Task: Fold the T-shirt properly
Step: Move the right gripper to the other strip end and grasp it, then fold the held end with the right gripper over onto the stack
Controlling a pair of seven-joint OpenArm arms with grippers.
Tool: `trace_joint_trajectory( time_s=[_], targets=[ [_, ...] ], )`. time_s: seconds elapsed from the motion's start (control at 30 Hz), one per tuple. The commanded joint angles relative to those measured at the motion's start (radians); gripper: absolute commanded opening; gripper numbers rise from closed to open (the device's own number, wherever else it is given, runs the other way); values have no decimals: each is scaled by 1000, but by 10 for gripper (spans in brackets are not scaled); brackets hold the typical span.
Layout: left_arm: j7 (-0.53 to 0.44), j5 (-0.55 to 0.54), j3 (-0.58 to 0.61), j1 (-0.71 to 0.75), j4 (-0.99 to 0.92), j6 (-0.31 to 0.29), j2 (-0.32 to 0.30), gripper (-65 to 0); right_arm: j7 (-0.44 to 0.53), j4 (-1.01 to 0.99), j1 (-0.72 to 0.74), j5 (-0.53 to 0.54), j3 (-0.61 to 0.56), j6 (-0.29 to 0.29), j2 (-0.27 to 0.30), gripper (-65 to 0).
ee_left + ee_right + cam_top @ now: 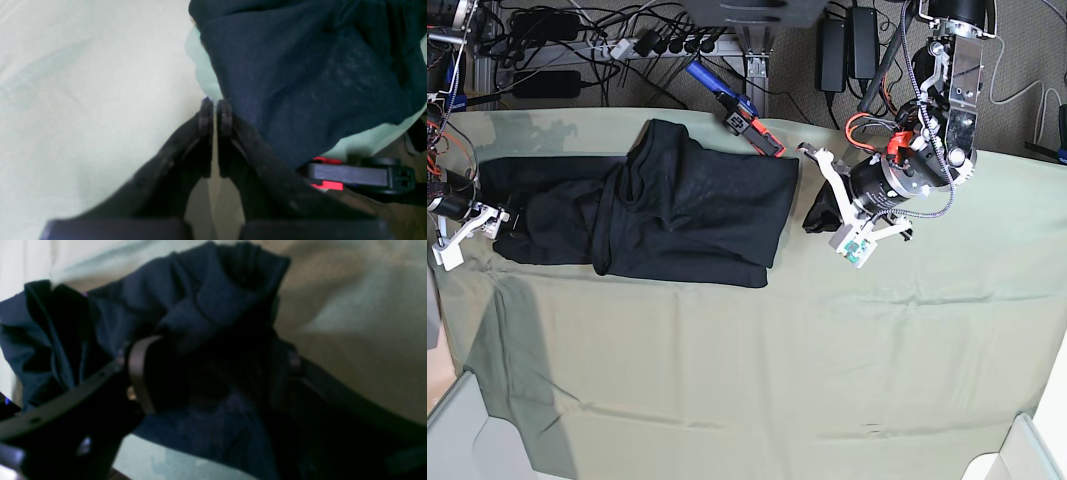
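Left wrist view: the left gripper (215, 113) has its two fingertips pressed nearly together with only a thin slit of pale cloth showing between them, nothing visibly pinched; the dark T-shirt (310, 76) sits just beside and ahead-right of the tips, its edge overlapping the pale green cloth (83, 100). A red-and-black clamp (360, 175) lies at the cloth edge on the right of that view. Right wrist view: the right gripper (210, 370) has its fingers spread with bunched dark fabric filling the gap between them; the picture is dark and I cannot tell whether the fabric is truly clamped or only lying there. Base view: the right gripper (472, 225) is at the far left end of the T-shirt (677, 215), touching it; the left gripper (842, 215) is at the right end, just past the wide body. The shirt's long axis runs left-right across the table (827, 380), one arm at each end, the garment wholly between them, in the upper left half of the cloth. Judgement: fold is partly done, sides look gathered inward; the next move likely turns on bringing one end over toward the other along this axis, and the right arm looks better engaged with fabric than the left.
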Motion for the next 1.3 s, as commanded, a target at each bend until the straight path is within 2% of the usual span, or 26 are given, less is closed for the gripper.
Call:
trace_joint_trajectory(
  time_s=[0.0, 0.07, 0.1, 0.33, 0.5, 0.67, 0.8, 0.9, 1.0, 1.27],
  targets=[
    [-25, -11, -1, -11, 16, -26, -3, -626, 3, 10, 13, 13, 7, 80, 18, -214],
    [-25, -11, -1, -11, 16, -26, -3, -626, 3, 10, 13, 13, 7, 80, 17, -234],
    [-25, -11, -1, -11, 16, -26, -3, -626, 4, 10, 13, 14, 7, 80, 18, -269],
    [-25, -11, -1, -11, 16, -26, -3, -626, 7, 11, 13, 38, 8, 80, 18, -650],
    [-25, -11, -1, -11, 16, -26, -3, -626, 10, 11, 16, 53, 8, 80, 18, -650],
    [-18, -35, -5, -11, 20, -26, -3, -626, 40, 13, 16, 0, 32, 80, 20, -650],
    [-18, -98, -79, -14, 39, -49, -3, -626, 30, 46, 16, 1, 75, 80, 20, -650],
    [-18, -101, -151, -16, 38, -48, -3, -626, 29, 110, 16, 2, 95, 80, 20, -650],
    [-17, -100, -173, -14, 33, -53, -4, -626, 21, 193, 16, 2, 95, 80, 16, -650],
    [-17, -87, -173, -11, -117, -55, -3, -626, -8, 406, 13, 5, 82, 80, -53, -650]
  ],
)
